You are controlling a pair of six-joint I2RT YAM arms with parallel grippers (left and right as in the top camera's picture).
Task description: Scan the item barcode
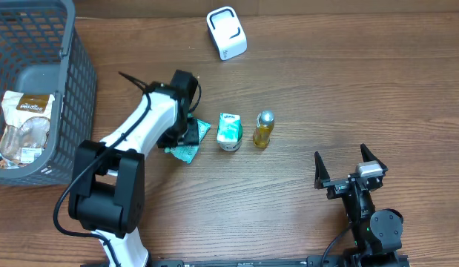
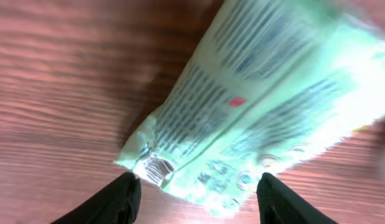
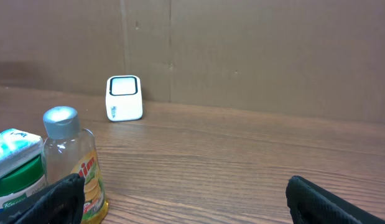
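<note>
Brown wooden table (image 1: 325, 89), cardboard wall (image 3: 273, 56) behind

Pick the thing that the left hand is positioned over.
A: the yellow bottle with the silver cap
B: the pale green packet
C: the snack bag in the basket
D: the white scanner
B: the left wrist view shows the pale green packet lying on the table just beyond the left hand, whose fingers stand apart either side of its corner.
</note>
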